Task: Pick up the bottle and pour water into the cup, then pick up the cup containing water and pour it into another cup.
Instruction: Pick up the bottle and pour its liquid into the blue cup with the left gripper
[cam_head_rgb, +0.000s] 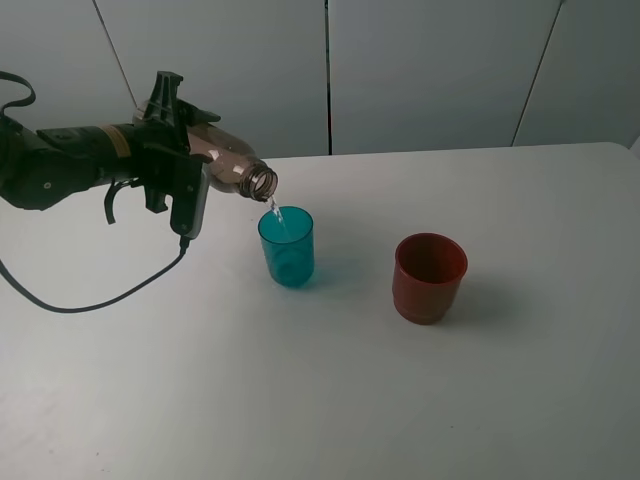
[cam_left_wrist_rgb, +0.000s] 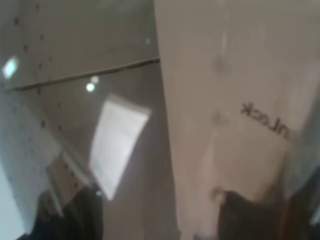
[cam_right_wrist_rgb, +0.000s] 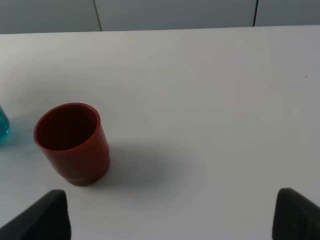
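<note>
My left gripper (cam_head_rgb: 185, 165) is shut on the smoky brown bottle (cam_head_rgb: 235, 170), which lies tipped almost level with its open neck just above the teal cup (cam_head_rgb: 287, 247). A thin stream of water (cam_head_rgb: 277, 213) falls from the neck into that cup. The left wrist view shows only a blurred close-up of the bottle (cam_left_wrist_rgb: 125, 145). The red-brown cup (cam_head_rgb: 429, 277) stands upright to the right of the teal one and looks empty. In the right wrist view my right gripper (cam_right_wrist_rgb: 170, 220) is open, nothing between its fingers, some way back from the red cup (cam_right_wrist_rgb: 72, 142); the teal cup's edge (cam_right_wrist_rgb: 3, 125) shows beyond it.
Both cups stand on a white table (cam_head_rgb: 320, 400). A black cable (cam_head_rgb: 100, 295) hangs from the left arm and trails on the table at the left. Grey wall panels run behind the table's far edge. The right arm is outside the exterior view.
</note>
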